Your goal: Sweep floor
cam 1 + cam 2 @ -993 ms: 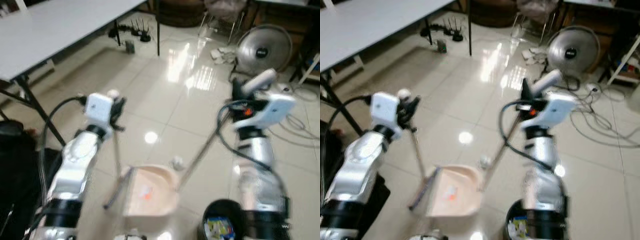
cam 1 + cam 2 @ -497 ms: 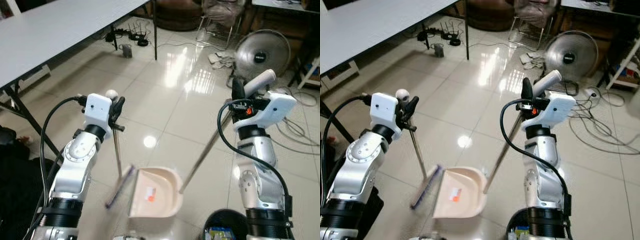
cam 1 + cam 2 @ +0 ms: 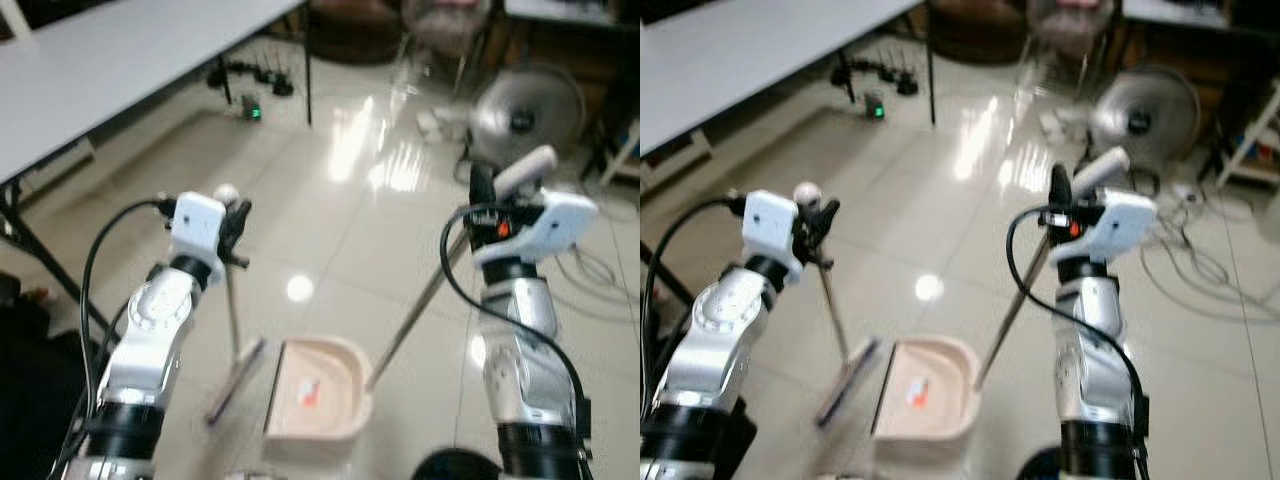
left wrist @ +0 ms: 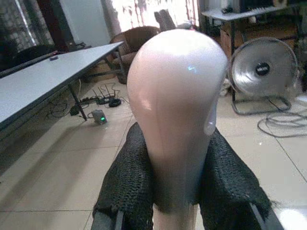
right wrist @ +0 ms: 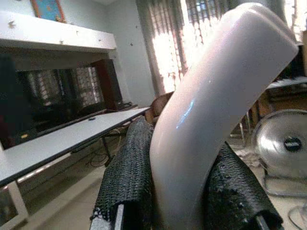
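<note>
My left gripper is shut on the rounded top of the broom handle, one black finger on each side. The thin broom rod runs down to the brush, which rests on the tiles just left of the pink dustpan. My right gripper is shut on the bent end of the dustpan handle. Its long rod slants down to the pan's right corner. A small orange scrap lies inside the pan.
A long white table runs along the left, with cables and small devices under its far end. A floor fan and loose cords lie at the right. A black bin stands by my right arm.
The view has shifted, so the bin sits lower in the picture. The small white scrap by the pan's far rim a second ago is no longer seen. Both grips are unchanged.
</note>
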### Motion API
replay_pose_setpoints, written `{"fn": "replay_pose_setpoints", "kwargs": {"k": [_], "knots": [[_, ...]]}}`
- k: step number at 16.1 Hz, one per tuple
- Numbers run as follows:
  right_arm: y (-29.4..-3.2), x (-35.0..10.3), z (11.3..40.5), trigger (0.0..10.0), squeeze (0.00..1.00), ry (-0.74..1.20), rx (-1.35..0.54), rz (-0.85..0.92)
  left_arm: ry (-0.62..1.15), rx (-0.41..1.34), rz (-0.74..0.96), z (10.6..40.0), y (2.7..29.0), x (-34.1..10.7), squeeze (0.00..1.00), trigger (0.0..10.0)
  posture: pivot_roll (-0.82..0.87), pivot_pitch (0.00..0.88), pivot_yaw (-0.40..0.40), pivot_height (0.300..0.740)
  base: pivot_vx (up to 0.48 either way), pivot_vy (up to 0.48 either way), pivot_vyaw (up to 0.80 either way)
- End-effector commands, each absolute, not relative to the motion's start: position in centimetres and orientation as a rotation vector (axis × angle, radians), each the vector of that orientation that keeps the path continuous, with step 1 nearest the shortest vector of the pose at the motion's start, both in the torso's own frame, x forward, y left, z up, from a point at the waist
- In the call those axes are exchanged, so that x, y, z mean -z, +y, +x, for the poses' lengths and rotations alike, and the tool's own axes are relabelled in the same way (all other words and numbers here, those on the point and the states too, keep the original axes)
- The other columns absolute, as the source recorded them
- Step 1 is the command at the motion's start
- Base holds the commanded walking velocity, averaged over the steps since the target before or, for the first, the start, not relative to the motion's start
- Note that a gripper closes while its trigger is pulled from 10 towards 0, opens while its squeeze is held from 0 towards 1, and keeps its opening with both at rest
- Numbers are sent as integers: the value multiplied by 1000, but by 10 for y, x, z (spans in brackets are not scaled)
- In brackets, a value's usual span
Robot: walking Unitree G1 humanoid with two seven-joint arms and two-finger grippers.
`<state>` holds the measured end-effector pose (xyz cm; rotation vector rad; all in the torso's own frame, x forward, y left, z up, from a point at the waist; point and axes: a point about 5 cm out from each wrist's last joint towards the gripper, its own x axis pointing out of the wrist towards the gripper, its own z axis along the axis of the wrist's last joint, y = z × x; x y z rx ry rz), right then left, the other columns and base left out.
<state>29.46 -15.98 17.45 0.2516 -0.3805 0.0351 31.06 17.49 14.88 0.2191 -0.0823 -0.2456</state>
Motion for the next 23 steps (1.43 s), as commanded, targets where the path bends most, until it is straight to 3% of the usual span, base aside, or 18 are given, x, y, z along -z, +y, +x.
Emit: {"fn": "replay_pose_setpoints", "kwargs": {"k": [1, 4, 11, 23], "knots": [[-150, -183, 295, 10000, 0, -414, -68, 297, -131, 224, 258, 313, 181, -161, 0, 10000, 70, 29, 15, 740, 424, 0, -750], [-150, -181, 295, 10000, 0, -401, -61, 301, -116, 232, 244, 316, 181, -160, 0, 10000, 69, 35, 17, 740, 391, 0, -800], [-157, -171, 292, 10000, 0, -374, -20, 274, -117, 278, 268, 316, 173, -155, 0, 10000, 59, 35, 22, 740, 0, 0, -800], [-153, -169, 309, 10000, 0, -350, -27, 235, -103, 271, 270, 325, 165, -156, 0, 10000, 84, 88, 3, 740, 0, 0, 0]]}}
